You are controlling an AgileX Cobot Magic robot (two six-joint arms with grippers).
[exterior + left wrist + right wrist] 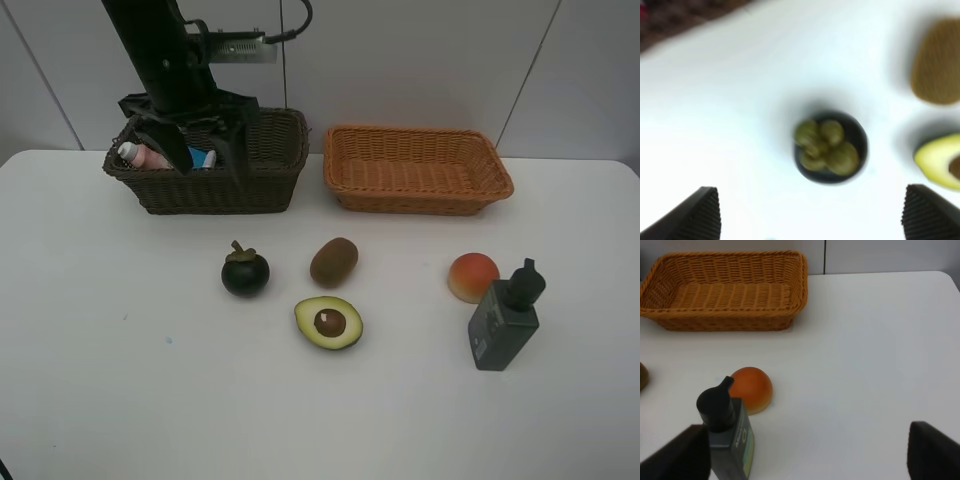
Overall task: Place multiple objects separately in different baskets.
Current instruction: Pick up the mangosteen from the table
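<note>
My left gripper (203, 150) hangs open in front of the dark brown basket (270, 180), nothing between its fingers. A pink bottle (148, 155) and a blue tube with a white cap (203, 159) lie inside that basket. On the table in front lie a mangosteen (245, 272), a kiwi (334, 261), an avocado half (328, 322), a peach (473, 276) and a dark pump bottle (505, 318). The left wrist view, blurred, shows the mangosteen (830, 147) ahead of the open left gripper (812, 220). My right gripper (805, 460) is open near the pump bottle (727, 437) and peach (752, 389).
The orange-tan basket (415, 168) stands empty at the back right, beside the dark one. In the right wrist view this basket (725, 290) lies beyond the peach. A grey wall rises behind the baskets.
</note>
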